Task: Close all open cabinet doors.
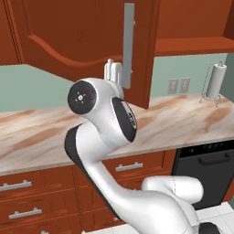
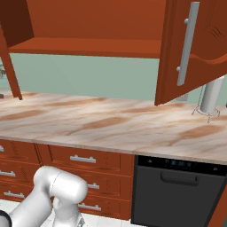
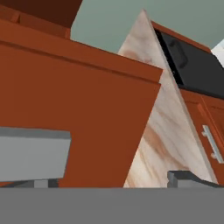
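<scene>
One cabinet door (image 1: 68,32) swings out over the counter, arched panel toward me, with its long grey bar handle (image 1: 128,45) near the free edge. From the right, a second door (image 2: 201,53) and its handle (image 2: 187,44) stand well out from the open cabinet shelf (image 2: 88,46). My gripper (image 1: 113,69) is raised just left of the lower end of the first door's handle. In the hand view the gripper (image 3: 113,181) is open, with the door face (image 3: 83,105) close ahead and the handle (image 3: 35,153) just above the left fingertip. From the right, the first door (image 2: 9,57) stands open, edge-on, at the left.
A marble counter (image 1: 183,123) runs under the cabinets. A paper towel holder (image 1: 215,81) stands at its right end, near two wall outlets (image 1: 178,85). Below are wooden drawers (image 2: 84,159) and a black dishwasher (image 2: 177,190).
</scene>
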You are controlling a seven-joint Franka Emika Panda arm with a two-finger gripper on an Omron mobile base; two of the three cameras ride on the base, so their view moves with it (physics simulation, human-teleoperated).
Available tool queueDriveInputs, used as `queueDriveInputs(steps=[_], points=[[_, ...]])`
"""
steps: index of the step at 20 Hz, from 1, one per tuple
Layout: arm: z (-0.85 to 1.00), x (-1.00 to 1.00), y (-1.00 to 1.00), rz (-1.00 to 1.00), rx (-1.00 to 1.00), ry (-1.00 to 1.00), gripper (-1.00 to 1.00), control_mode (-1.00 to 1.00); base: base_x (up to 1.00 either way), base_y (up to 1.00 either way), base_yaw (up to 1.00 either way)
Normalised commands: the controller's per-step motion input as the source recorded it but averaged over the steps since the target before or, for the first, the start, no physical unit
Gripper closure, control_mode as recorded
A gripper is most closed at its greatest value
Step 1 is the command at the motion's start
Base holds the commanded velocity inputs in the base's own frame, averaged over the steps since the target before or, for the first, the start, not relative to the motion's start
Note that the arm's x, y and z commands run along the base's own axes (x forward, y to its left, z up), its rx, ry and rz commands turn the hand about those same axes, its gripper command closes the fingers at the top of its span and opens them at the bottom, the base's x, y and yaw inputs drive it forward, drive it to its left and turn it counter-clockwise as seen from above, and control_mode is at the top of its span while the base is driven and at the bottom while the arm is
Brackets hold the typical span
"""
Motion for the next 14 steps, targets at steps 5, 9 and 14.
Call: queueDriveInputs(steps=[5,9,14], points=[[-0.06,0.74,-0.36,0.01,0.07,0.01,-1.0,-1.0,0.0,0.0,0.0],[-0.09,0.89,-0.17,0.12,0.1,0.01,-1.0,-1.0,0.0,0.0,0.0],[-0.08,0.9,-0.17,0.17,0.11,0.05,-1.0,-1.0,0.0,0.0,0.0]])
